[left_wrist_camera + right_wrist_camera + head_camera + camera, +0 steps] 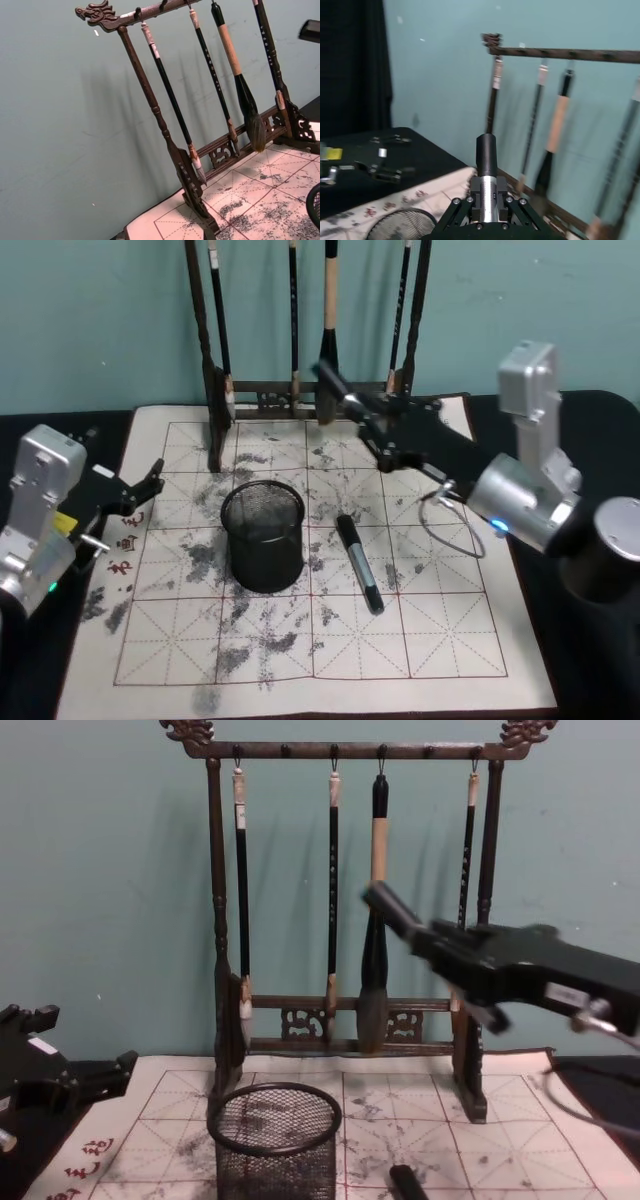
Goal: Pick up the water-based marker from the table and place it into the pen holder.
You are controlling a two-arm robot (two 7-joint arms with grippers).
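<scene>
My right gripper (368, 418) is shut on a black water-based marker (333, 383), held in the air in front of the brush rack, behind and to the right of the pen holder (263, 536). In the right wrist view the marker (486, 152) sticks out from between the fingers (476, 196), with the pen holder's mesh rim (400, 223) lower down. From the chest the marker (386, 906) points up and left, well above the holder (275, 1142). A second black marker (358, 562) lies on the paper right of the holder. My left gripper (143, 490) rests open at the paper's left edge.
The tall dark wooden brush rack (215, 390) with hanging brushes (373, 900) stands at the back of the ink-stained grid paper (300, 640). A black cloth (590, 640) covers the table on both sides. A cable loop (455, 520) hangs from my right arm.
</scene>
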